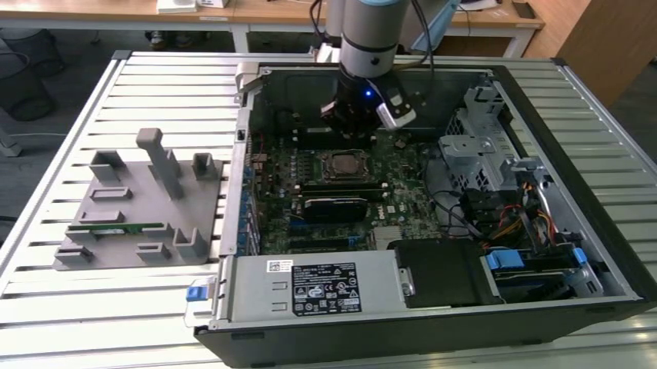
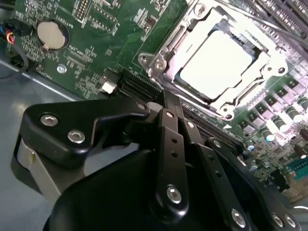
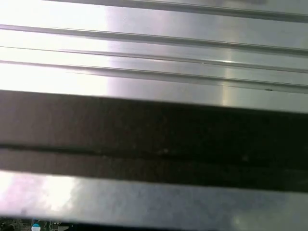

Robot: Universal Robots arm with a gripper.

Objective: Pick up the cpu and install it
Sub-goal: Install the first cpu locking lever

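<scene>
Cpu (image 2: pixel 216 60) is sitting flat inside the socket frame (image 2: pixel 159 62) on the motherboard (image 2: pixel 110 29), looking light, thin and fragile, so I think only its edges are safe to grip. End effector (image 2: pixel 166 103) is hovering beside it, fingers clenched, carrying nothing.
</scene>
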